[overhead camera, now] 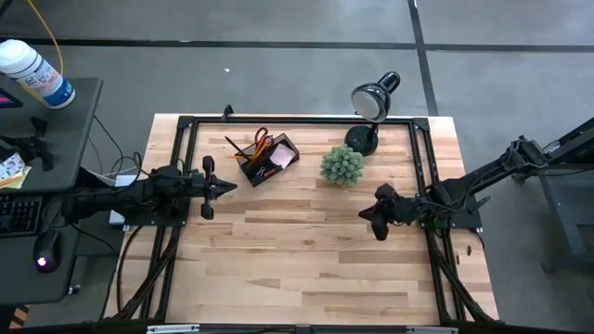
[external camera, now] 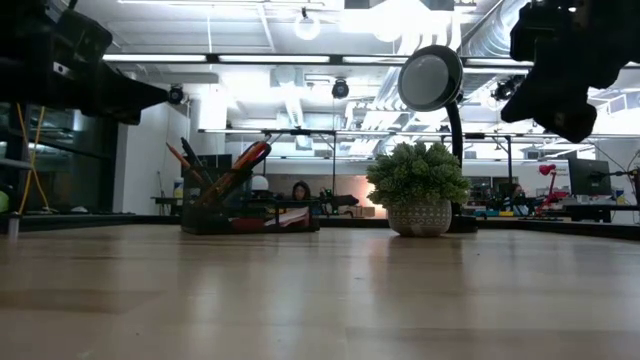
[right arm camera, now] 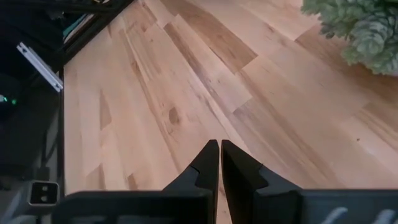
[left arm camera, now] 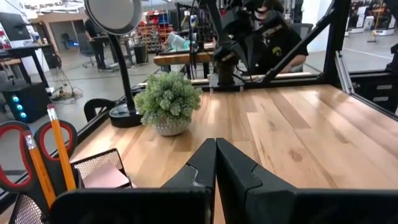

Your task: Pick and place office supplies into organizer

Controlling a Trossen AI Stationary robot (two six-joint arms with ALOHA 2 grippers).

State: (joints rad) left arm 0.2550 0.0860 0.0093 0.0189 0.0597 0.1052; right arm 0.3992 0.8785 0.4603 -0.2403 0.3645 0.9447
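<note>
The dark organizer [overhead camera: 269,160] stands on the table at the far left of middle. In it stand orange-handled scissors [overhead camera: 263,141], pencils [left arm camera: 59,146] and dark pens [overhead camera: 234,147]; a pink sticky-note pad [left arm camera: 106,177] lies in one compartment. My left gripper [overhead camera: 230,186] hovers shut, pointing level, just near of the organizer and holds nothing. At the right side of the table my right gripper [overhead camera: 365,214] is shut, tilted down above bare wood [right arm camera: 186,106], with nothing in it.
A green spiky plant [overhead camera: 342,165] in a white pot stands right of the organizer. A black desk lamp [overhead camera: 371,107] rises behind it at the far edge. A black frame [overhead camera: 297,122] runs around the tabletop. Bare wood fills the middle and near half.
</note>
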